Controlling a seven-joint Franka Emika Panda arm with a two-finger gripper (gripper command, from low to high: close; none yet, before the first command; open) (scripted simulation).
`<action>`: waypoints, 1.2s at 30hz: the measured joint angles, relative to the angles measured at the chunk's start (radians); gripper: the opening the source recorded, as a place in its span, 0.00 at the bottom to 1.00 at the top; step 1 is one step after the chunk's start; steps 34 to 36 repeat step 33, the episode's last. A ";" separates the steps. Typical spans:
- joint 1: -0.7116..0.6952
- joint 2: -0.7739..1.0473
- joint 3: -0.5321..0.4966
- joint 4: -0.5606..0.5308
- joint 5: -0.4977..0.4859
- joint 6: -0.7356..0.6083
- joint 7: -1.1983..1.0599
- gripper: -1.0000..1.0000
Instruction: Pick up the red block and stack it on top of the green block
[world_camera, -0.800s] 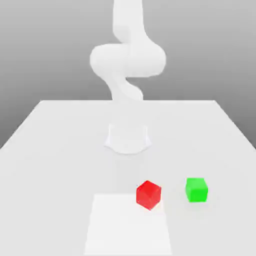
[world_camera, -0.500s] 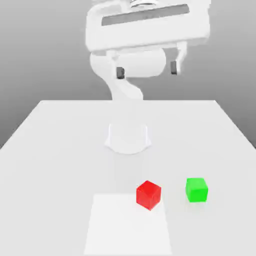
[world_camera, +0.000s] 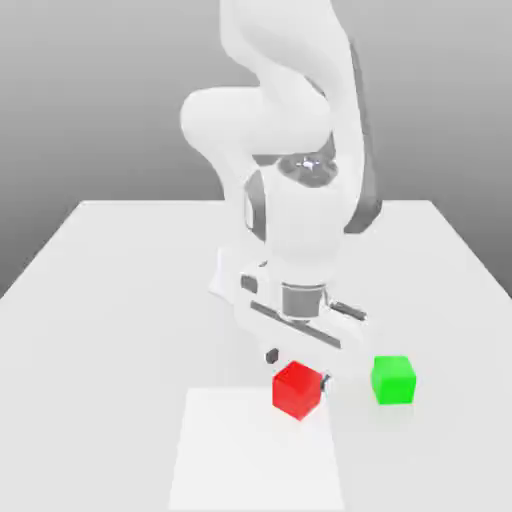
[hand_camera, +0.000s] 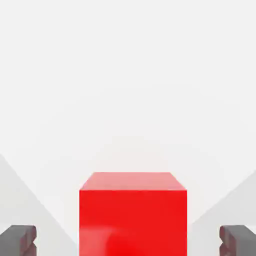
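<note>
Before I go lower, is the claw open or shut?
Open: its fingers stand wide apart, beyond the red block's sides.

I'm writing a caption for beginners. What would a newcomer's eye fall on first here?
Probably the bright red block, at the white square's far corner, under the open gripper. Next, the green block, toward the exterior view's right.

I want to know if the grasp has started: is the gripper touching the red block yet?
Apart. The hand view plainly shows bare gaps between the red block and both fingers of the open gripper.
</note>
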 joint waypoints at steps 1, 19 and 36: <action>0.025 0.025 -0.028 0.004 -0.014 0.021 0.011 0.00; 0.117 -0.291 0.109 -0.015 0.250 -0.270 -0.172 0.00; 0.270 -0.099 0.184 0.033 0.087 -0.132 -0.050 1.00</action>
